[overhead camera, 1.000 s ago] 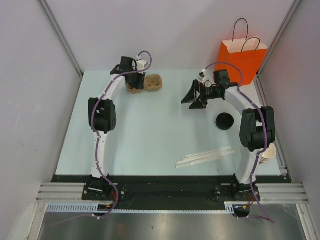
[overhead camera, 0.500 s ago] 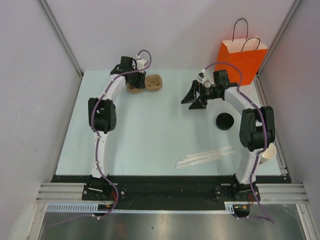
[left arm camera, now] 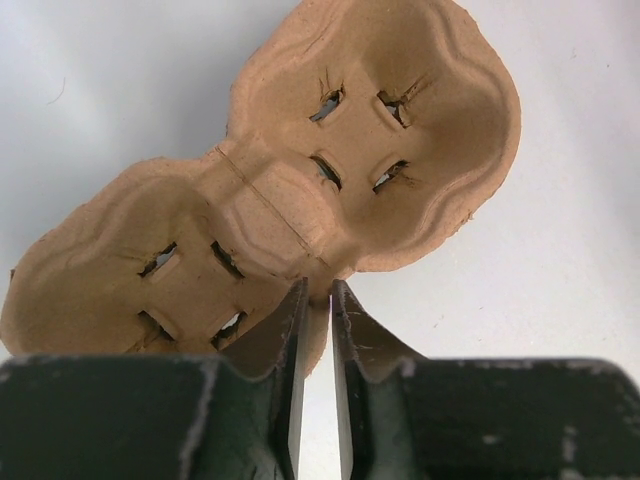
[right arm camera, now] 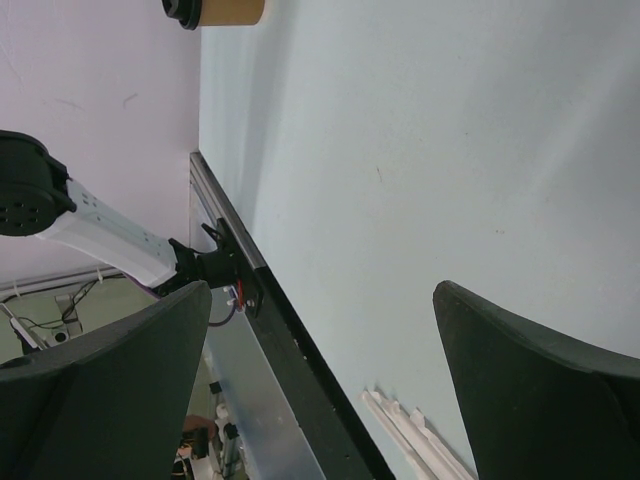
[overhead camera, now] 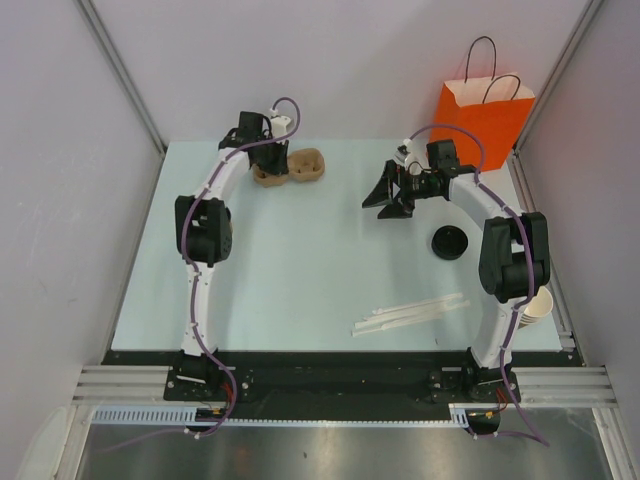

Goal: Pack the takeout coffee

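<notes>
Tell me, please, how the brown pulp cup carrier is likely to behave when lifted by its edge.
The cup carrier looks like thin moulded pulp, so probably light and fairly stiff. Once pinched at its narrow waist by the left gripper, it may tilt or flex at the crease. Its matt, fibrous surface should not slip much.

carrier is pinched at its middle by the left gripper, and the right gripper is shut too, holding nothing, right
Not quite. The right gripper is open wide, not shut, with only bare table between its fingers, as the right wrist view shows. The left gripper is at the carrier's middle but not yet pinching it, and the right holds nothing.
</notes>
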Controlling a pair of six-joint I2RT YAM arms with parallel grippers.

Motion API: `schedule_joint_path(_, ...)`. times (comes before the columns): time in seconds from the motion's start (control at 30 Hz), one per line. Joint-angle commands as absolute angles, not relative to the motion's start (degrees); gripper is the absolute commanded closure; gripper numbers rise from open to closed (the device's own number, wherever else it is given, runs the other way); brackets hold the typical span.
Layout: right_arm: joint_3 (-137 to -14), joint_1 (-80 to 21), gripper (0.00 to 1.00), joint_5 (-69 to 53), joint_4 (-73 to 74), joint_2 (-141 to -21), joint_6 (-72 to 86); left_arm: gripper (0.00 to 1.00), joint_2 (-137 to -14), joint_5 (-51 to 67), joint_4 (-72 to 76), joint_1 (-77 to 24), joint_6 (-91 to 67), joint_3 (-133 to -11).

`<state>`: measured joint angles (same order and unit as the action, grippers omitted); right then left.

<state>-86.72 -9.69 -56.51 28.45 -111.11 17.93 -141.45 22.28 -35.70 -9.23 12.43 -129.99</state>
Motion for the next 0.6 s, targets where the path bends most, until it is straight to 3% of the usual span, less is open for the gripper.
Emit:
schedule_joint_path(0.0,-88.95,-10.11,0.00,-57.92,27.42,-111.80,17.93,0.79,-140.45,23.20,-35.24,-8.88,11.78,-132.71)
schedule_joint_path(0.33,-88.95,-9.84,0.00,-57.92,27.51,-111.80,18.02,0.83,-141.15,22.76,-35.42,-8.88,12.39,-132.36)
schedule_joint_path(0.57,-89.03,-9.84,0.00,-58.18,27.33,-111.97,18.28,0.75,-141.50,22.15,-36.65,-8.88,13.18,-132.36)
